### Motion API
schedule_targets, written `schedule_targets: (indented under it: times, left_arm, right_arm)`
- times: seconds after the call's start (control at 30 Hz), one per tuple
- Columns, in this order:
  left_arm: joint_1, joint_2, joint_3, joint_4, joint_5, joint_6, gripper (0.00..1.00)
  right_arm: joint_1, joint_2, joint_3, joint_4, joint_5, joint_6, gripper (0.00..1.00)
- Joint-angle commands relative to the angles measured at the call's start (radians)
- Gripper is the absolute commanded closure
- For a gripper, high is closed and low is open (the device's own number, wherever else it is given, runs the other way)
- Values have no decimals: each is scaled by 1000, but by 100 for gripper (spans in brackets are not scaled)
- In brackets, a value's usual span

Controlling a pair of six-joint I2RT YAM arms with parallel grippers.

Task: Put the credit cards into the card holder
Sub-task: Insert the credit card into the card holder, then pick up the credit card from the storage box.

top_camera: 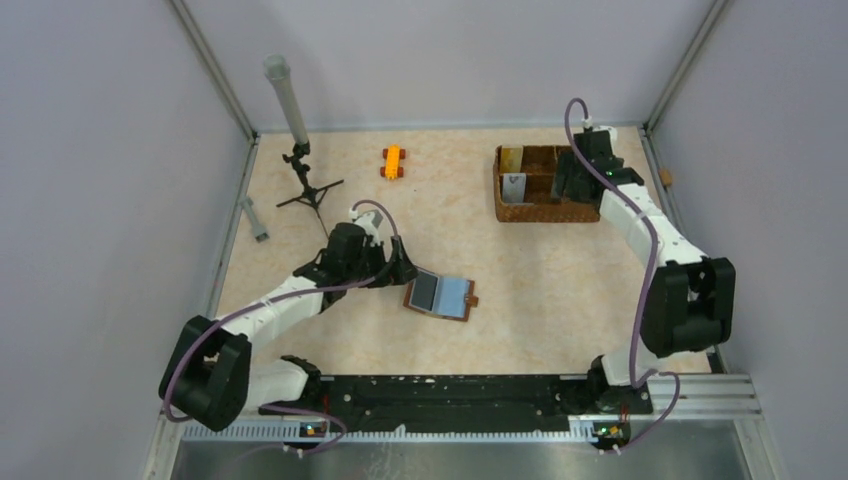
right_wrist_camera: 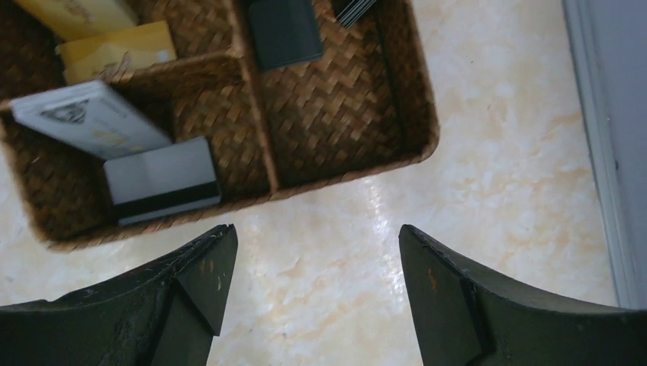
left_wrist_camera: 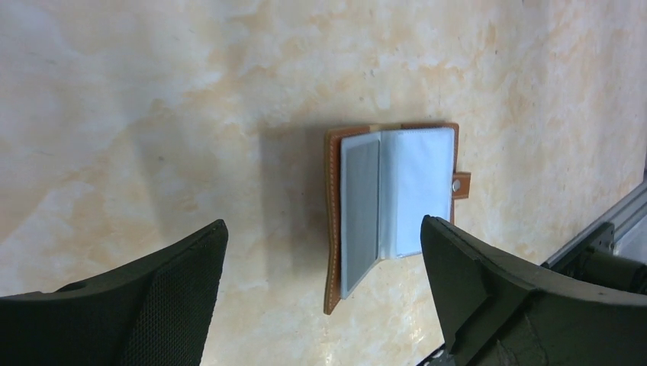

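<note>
Lying open mid-table, one small brown leather card holder (top_camera: pixel 440 295) with blue pockets is laid face up, likely so cards can be slid in; one grey card (left_wrist_camera: pixel 360 213) seems tucked inside. The left gripper (top_camera: pixel 403 268) beside it and the right gripper (right_wrist_camera: pixel 317 229), over the one brown woven basket (right_wrist_camera: pixel 343 179) far right, are spread wide and empty. Two yellow, one white, one silver-grey and some black flat credit cards (right_wrist_camera: pixel 160 179) are leaned there, likely for easy grabbing.

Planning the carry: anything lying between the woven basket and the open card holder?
Nothing; top view shows bare tabletop between the woven basket and the card holder.
</note>
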Motion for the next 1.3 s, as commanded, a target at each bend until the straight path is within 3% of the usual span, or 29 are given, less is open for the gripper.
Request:
schedule_targets:
  times: [0.0,0.23,0.63,0.83,1.27]
  left_arm:
    - [96,-72,50,-19,18,7,1]
    - [238,-132,88,-72,-12,45,1]
    - [303,-133,88,-109,-32,73,1]
    - [317,-125,83,-109,-19,70,1]
    - [324,-106,63,-88,25,47,1]
  right_arm:
    - [-82,77,98,65,-8,-82,20]
    - [-173,265,238,132,-52,-146,20]
    - [-220,548,499,212,30,-252,21]
    - [-222,658,621,169,60,-295,24]
    - [-222,650,629,167,140,-319,34]
